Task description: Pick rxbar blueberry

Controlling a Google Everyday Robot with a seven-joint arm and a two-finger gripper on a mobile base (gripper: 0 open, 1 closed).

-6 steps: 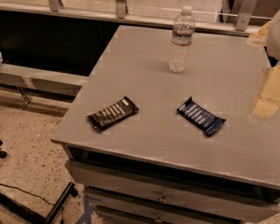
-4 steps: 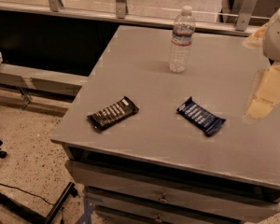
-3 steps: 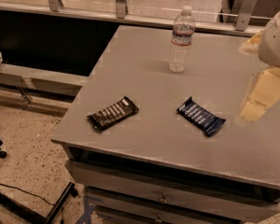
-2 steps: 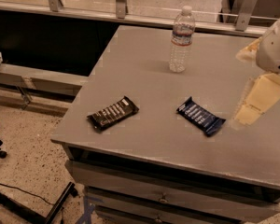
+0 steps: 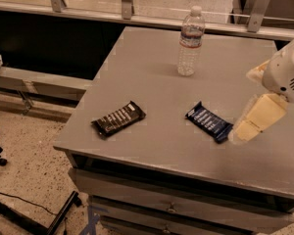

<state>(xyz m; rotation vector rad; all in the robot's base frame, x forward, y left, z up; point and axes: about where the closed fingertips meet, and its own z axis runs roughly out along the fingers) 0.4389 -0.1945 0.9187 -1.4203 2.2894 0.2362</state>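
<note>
The rxbar blueberry (image 5: 208,122), a flat bar in a dark navy-blue wrapper with white print, lies on the grey table (image 5: 152,77) right of centre, turned diagonally. My gripper (image 5: 248,123), cream-coloured under a white wrist housing, hangs at the right edge of the view. Its lower tip is just right of the bar's right end and looks well above the tabletop. A black-wrapped bar (image 5: 118,119) with white print lies to the left, near the table's front left corner.
A clear plastic water bottle (image 5: 190,41) with a white cap stands upright at the back middle of the table. Drawers run under the front edge. A metal railing (image 5: 137,18) lies behind the table, and speckled floor with a cable to the left.
My gripper has moved left and down, from the table's right side to just beside the blue bar's right end. Both bars and the bottle have not moved.
</note>
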